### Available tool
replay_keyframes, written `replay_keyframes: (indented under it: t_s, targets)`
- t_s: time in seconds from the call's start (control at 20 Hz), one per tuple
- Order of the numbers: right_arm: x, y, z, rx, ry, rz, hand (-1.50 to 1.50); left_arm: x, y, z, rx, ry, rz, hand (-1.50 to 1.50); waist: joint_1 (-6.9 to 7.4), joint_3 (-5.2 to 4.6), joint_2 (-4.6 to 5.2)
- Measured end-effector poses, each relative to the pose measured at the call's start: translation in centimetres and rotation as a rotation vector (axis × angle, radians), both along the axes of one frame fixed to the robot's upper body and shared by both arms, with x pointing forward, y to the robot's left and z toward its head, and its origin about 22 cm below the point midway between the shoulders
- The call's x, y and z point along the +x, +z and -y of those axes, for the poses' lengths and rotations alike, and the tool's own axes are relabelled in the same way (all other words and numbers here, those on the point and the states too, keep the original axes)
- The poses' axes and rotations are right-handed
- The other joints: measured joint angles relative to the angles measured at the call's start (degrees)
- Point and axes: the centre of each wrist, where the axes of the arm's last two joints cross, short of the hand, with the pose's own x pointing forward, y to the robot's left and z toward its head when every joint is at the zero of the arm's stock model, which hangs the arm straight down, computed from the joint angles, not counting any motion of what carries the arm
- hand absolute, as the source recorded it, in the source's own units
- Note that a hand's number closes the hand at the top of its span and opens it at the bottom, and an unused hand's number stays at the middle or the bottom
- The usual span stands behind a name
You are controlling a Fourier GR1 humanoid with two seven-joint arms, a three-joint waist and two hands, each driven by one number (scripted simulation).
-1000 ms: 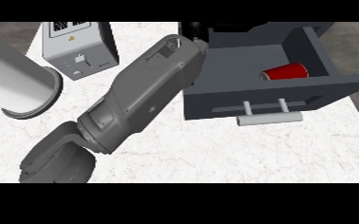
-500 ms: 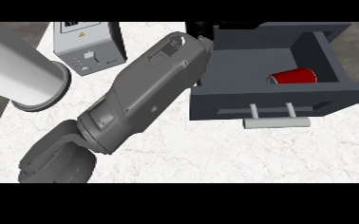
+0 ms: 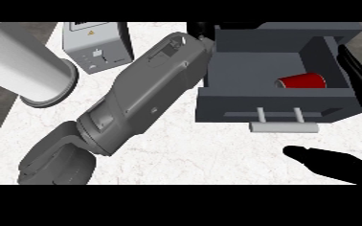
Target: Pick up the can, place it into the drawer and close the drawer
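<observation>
the red can (image 3: 300, 82) lies inside the open drawer (image 3: 272, 107) at right, while the right robot hand (image 3: 322, 164), fingers straight, shows at lower right.

Drawer (image 3: 272, 111) sits open at right, can (image 3: 301, 82) lying on its side inside, near the right wall; handle (image 3: 283, 125) on the front, facing the near edge. Left forearm (image 3: 145, 96) runs diagonally from lower left up to the drawer's far-left corner. Box (image 3: 97, 48) behind-left, cylinder (image 3: 32, 72) far left, right hand (image 3: 326, 165) at lower right, before the drawer.
</observation>
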Motion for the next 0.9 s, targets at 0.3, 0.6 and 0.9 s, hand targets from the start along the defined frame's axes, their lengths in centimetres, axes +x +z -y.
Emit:
replay_keyframes:
  t_s: [0.3, 0.6, 0.9]
  targets:
    - [4.7, -1.7, -3.0, -0.146, -0.01, -0.004, -1.5, 0.4, 0.6, -1.2, 0.002, 0.013, -0.01, -1.5, 0.93, -0.02, -0.31]
    - [9.2, -4.0, -4.9, -0.318, -0.01, -0.017, -1.5, 0.8, 1.2, -2.9, 0.019, 0.031, -0.009, -1.5, 1.42, -0.01, -0.4]
    - [13.0, -6.4, -5.9, -0.452, -0.06, -0.046, -1.5, 0.8, 1.6, -4.9, 0.03, 0.057, -0.017, -1.5, 1.81, 0.0, -0.57]
